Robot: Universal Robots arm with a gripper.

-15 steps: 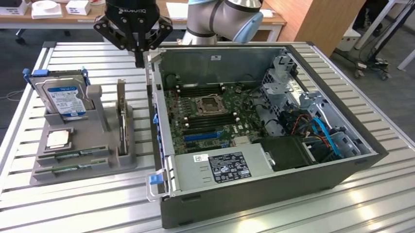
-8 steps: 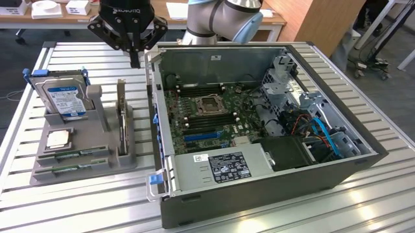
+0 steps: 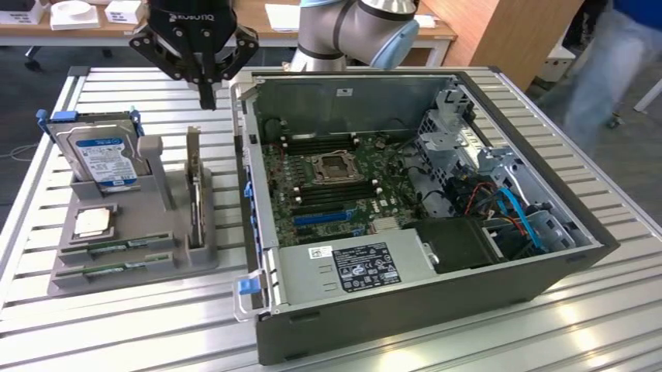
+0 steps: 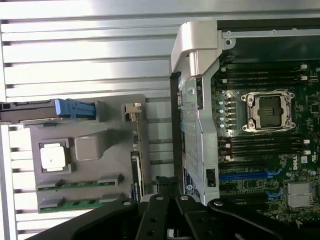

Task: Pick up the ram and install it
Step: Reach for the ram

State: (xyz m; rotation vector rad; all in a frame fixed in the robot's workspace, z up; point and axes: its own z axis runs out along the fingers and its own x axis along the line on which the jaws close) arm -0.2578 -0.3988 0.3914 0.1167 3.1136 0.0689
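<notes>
Black metal, the claw hangs with its two fingers pressed together and nothing between them, above the gap that separates the grey holder from the open case. It sits high over the holder's far end as the exterior view has it.

The ram lies at the opposite end of that holder, toward the exterior view's left and nearer that camera, low down and well apart from the claw. It is a thin green stick set on edge in a slot, with a second stick just beside it and parallel. Their long axis runs across the holder, and in the wrist view the ram lines up roughly with the dark memory slots on the board (a helpful match, I judge, since little turning would be needed).

Between claw and ram the holder carries a silver drive with a blue label, standing on edge, a dark card upright in its own groove, and a flat pale square chip. The holder looks like matte moulded plastic. The counter is ribbed aluminium. The case is dark sheet steel around a green board with an empty socket.
</notes>
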